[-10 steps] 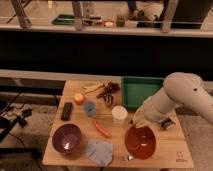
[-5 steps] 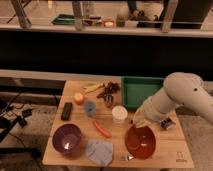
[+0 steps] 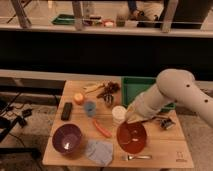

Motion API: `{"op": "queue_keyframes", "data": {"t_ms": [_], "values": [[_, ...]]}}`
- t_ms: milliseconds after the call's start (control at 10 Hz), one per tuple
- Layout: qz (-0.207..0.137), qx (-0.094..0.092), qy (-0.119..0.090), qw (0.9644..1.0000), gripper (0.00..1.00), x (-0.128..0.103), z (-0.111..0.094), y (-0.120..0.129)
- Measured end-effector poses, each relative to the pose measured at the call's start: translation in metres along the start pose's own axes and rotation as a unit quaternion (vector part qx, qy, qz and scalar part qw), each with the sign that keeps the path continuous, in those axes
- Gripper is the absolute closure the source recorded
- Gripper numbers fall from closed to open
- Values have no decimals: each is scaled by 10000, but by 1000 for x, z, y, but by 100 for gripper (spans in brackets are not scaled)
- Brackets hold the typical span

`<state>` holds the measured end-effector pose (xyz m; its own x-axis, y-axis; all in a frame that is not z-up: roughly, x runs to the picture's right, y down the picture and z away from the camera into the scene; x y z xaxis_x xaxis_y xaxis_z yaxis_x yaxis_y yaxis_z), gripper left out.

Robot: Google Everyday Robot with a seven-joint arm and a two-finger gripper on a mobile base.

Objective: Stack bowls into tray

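Note:
The orange-red bowl (image 3: 131,136) is at the front right of the wooden table (image 3: 165,150), tilted toward the camera. My gripper (image 3: 131,120) is at its far rim, right next to the white cup (image 3: 118,114), and is shut on that rim. The dark purple bowl (image 3: 67,138) sits upright at the front left, away from the arm. The large green tray (image 3: 136,86) lies at the back right of the table, partly hidden behind my white arm (image 3: 167,92).
On the table are an orange (image 3: 78,98), a blue cup (image 3: 90,107), a black remote (image 3: 66,110), a red carrot-like item (image 3: 102,128), a grey cloth (image 3: 99,151), a fork (image 3: 136,157) and a banana (image 3: 94,88). A small green tray (image 3: 64,20) lies on the far counter.
The orange-red bowl has shifted a little to the left and up with my gripper at its rim. The purple bowl and the cup have not moved.

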<state>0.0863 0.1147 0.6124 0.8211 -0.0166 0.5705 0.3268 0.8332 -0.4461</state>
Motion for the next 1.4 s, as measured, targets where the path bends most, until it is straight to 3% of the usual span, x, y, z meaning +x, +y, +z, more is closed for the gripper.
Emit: {"op": "queue_keyframes", "data": {"t_ms": [200,500,1000,1200,1400], "values": [[-358,33,-165,9992,93,-40,18,-31],[-889,36,-380,9953,93,-86,37,-60],[-1812,-38,-708,9809,93,-159,64,-77],[-2043,-47,-794,9757,93,-178,71,-76],[-2028,-41,-785,9761,93,-176,71,-76]]}}
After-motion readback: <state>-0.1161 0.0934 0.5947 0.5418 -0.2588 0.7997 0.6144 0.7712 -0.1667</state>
